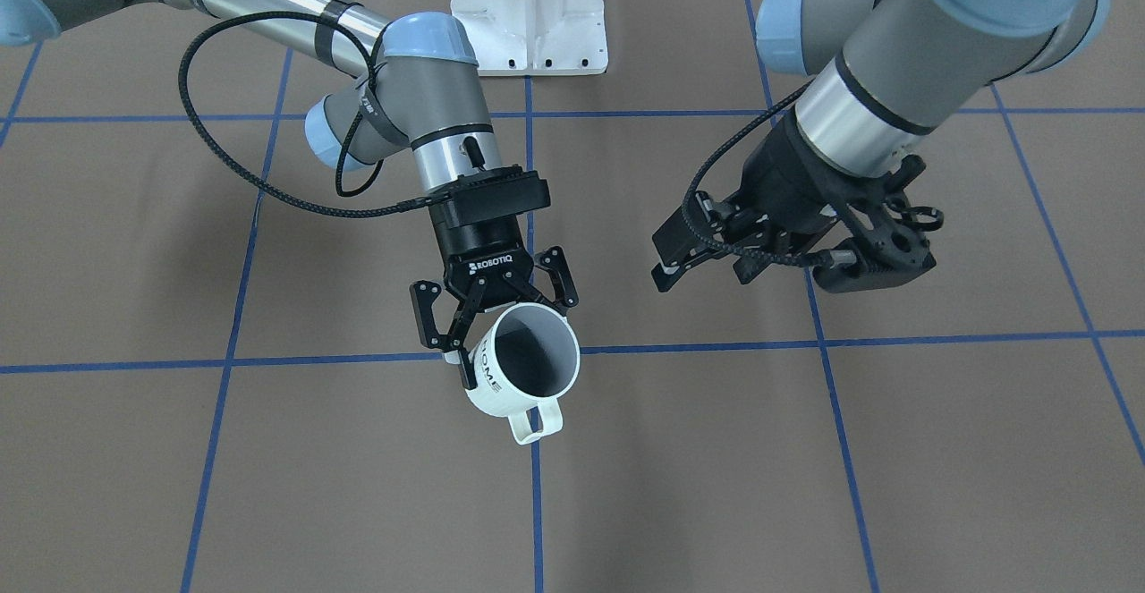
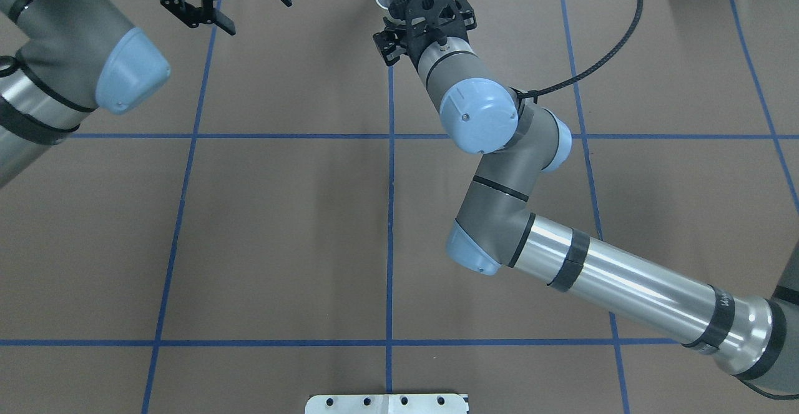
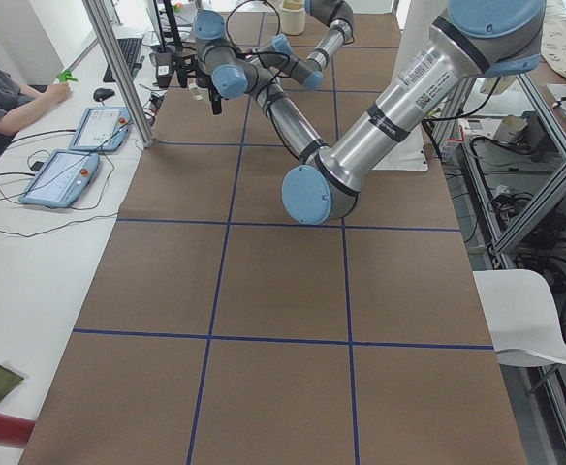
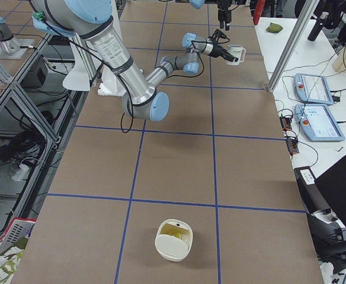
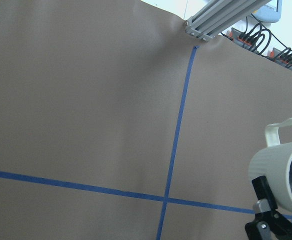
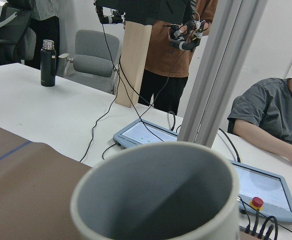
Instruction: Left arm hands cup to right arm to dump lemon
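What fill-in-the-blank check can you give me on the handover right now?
1. The ROBOTIQ-lettered gripper holding the cup belongs to the ___ arm.
2. The left gripper is ___ and holds nothing.
3. The black letters on the cup spell ___.
Missing words: right; open; HOME.

The white smooth mug lettered HOME (image 1: 526, 371) hangs tilted above the brown papered worktop (image 1: 268, 486), held in the black ROBOTIQ right end effector (image 1: 514, 340), on the side far from the robot's base. The black left end effector (image 1: 704, 262) is on the robot's left of it, apart. Well away, at the worktop's right end, stands a cream squarish tub (image 4: 173, 247) with a small yellowish lemon (image 4: 174, 234) in it.
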Available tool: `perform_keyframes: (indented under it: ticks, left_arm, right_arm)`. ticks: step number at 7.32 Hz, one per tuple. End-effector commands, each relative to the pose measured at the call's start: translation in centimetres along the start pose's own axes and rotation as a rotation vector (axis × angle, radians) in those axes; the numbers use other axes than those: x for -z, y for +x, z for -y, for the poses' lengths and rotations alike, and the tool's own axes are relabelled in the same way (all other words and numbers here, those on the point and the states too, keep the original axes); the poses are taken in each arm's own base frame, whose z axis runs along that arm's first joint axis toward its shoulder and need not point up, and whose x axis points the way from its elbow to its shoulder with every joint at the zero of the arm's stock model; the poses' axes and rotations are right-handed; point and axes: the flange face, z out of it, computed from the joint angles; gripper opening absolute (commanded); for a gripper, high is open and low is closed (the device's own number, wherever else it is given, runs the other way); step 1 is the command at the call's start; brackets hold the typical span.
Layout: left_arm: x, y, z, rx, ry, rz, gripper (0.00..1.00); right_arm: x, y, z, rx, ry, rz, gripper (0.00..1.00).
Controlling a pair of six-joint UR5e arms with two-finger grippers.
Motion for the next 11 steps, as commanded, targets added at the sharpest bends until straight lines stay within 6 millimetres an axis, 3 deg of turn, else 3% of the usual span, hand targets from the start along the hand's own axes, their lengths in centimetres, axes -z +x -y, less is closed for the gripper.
perform_keyframes:
  ticks: [1, 2, 3, 6, 7, 9, 11]
  left_arm:
    - [-2.1, 2.2, 2.3, 0.049, 0.007, -0.042, 0.93]
    - [-1.9, 2.6, 2.0, 0.088, 0.004, -0.049, 0.72]
    - [-2.7, 3.2, 1.0, 0.084, -0.011, -0.050, 0.58]
    - [-2.9, 4.9, -1.0, 0.054, -0.031, -0.072, 0.54]
    - [-3.0, 4.9, -0.9, 0.053, -0.031, -0.071, 0.53]
    - [-3.3, 4.9, -1.2, 0.052, -0.037, -0.069, 0.41]
    - [-3.7, 4.9, -1.5, 0.050, -0.043, -0.068, 0.39]
  right_arm:
    - [0.3, -1.1, 0.0, -0.006, 0.003, 0.011, 0.00]
    - [0.6, -1.3, 0.2, -0.010, 0.016, 0.007, 0.00]
    - [0.9, -1.7, 0.1, -0.011, 0.022, 0.004, 0.00]
    - [0.9, -1.8, -0.2, -0.005, 0.019, 0.002, 0.05]
    - [1.0, -1.8, -0.2, -0.005, 0.021, 0.003, 0.05]
    - [1.2, -2.1, -0.1, -0.008, 0.030, -0.001, 0.05]
    - [1.7, -2.2, 0.3, -0.014, 0.036, 0.006, 0.05]
